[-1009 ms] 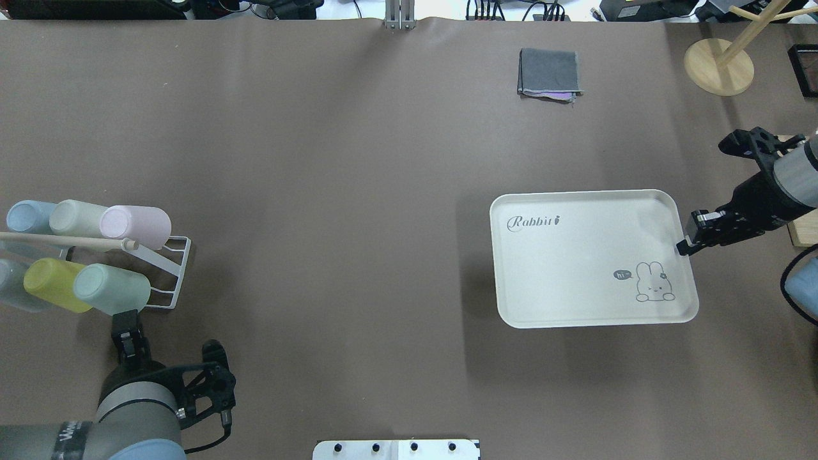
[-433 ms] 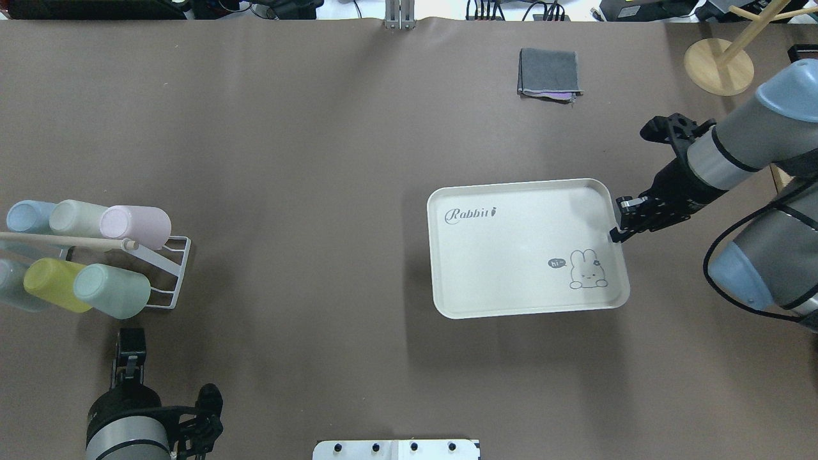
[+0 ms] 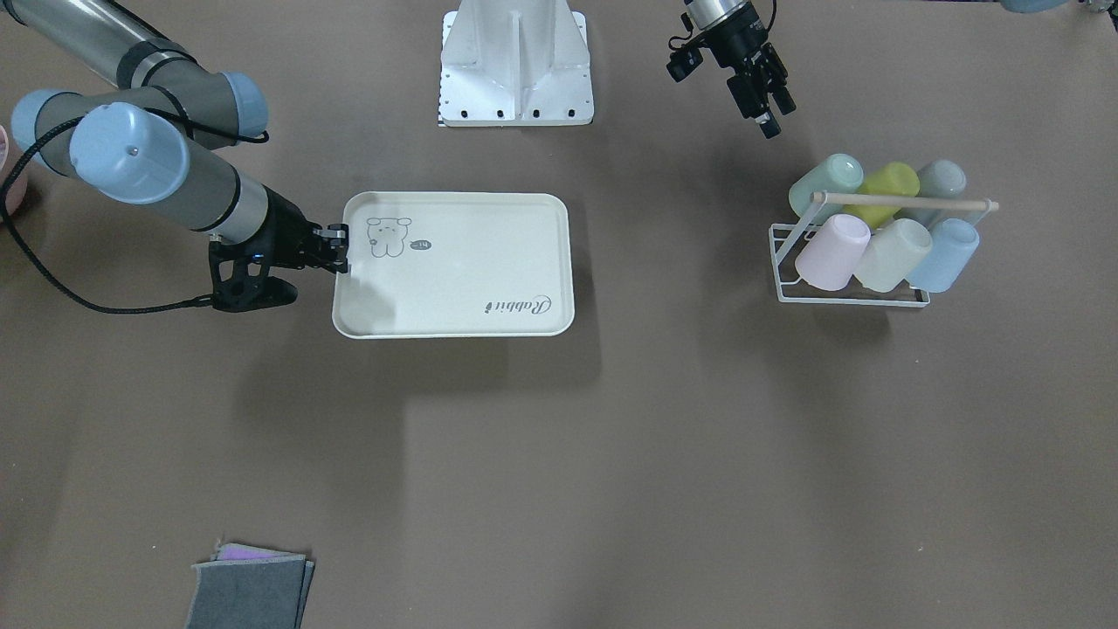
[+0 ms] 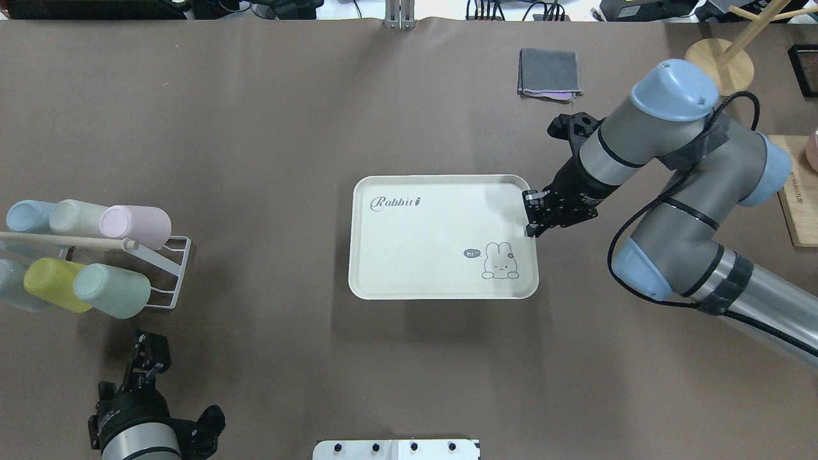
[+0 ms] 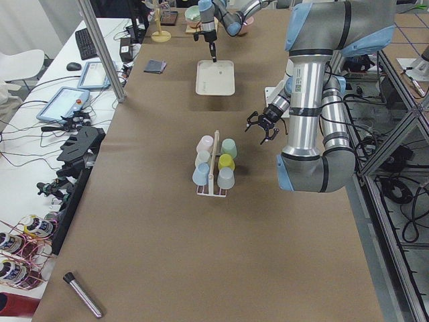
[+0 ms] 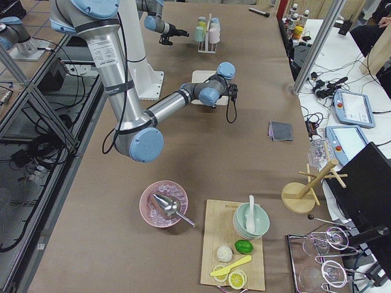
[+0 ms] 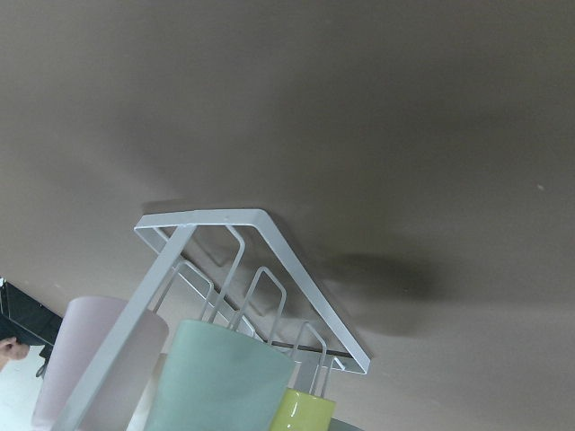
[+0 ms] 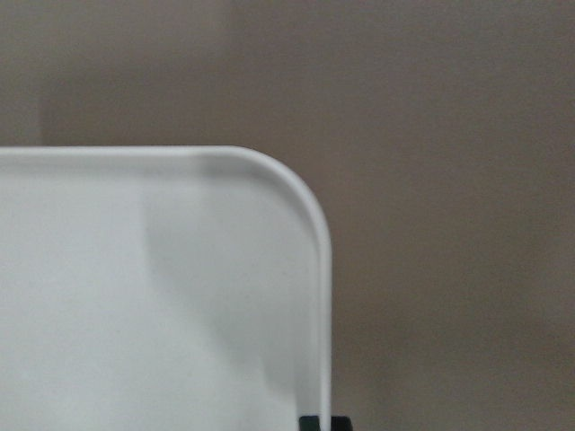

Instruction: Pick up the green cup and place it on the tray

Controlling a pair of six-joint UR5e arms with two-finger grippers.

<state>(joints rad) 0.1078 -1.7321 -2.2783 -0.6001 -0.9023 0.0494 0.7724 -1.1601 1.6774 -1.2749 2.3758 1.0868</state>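
Tray (image 4: pixel 415 243) rim pinched by right hand (image 4: pixel 529 230); left hand (image 4: pixel 152 345) released, near green cup (image 4: pixel 112 291)

The right arm (image 4: pixel 677 214), at three o'clock in the overhead view, is made of silver-grey metal tubes joined by fat round joints with pale blue caps (image 4: pixel 674 89). Thin black rings mark where the sections meet. A black cable (image 3: pixel 105 309) runs along it in a loose loop, and bands of black tape (image 4: pixel 725 291) wrap the tube nearest the base. The left arm (image 5: pixel 312 80) has the same grey tubes and blue caps. The right gripper (image 4: pixel 532 223) and left gripper (image 3: pixel 776 118) are black, angular and slim-fingered. At six o'clock sits a white base plate (image 3: pixel 515 61) with a row of dark screws (image 4: pixel 375 446).
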